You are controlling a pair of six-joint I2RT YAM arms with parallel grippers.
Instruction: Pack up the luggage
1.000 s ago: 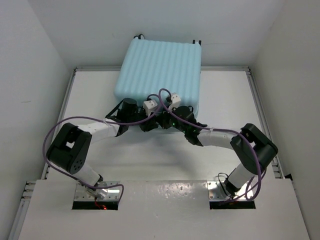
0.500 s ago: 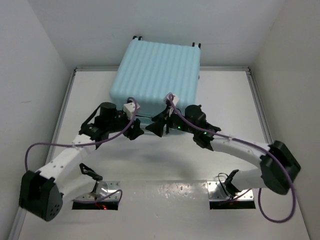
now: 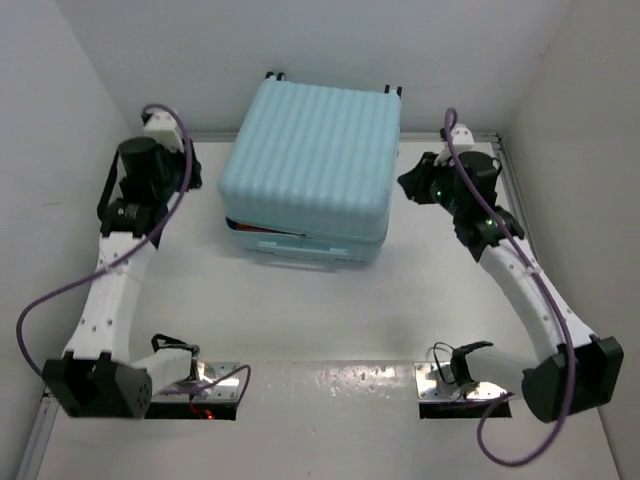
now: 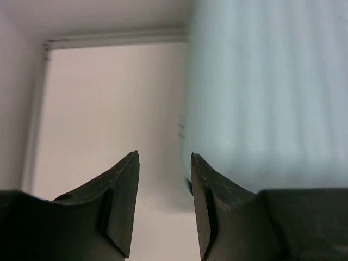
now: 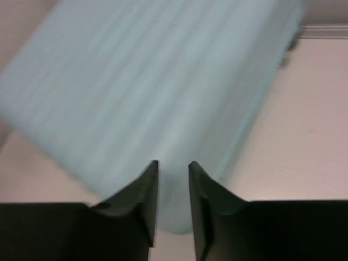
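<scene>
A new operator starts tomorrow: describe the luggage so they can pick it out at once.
On the white table, look to the far middle, between the left arm and right arm. There lies the luggage, the largest thing in view. Nothing else is pale blue and ribbed; its lid sits slightly ajar at the near edge, something red showing in the gap.

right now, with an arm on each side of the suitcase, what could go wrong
1. The luggage lid sits ajar at its near edge, with a red thing showing in the gap; pressing down may pinch it.
2. The left gripper and right gripper are open, holding nothing, beside the shell; a one-sided push could slide it across the table.
</scene>
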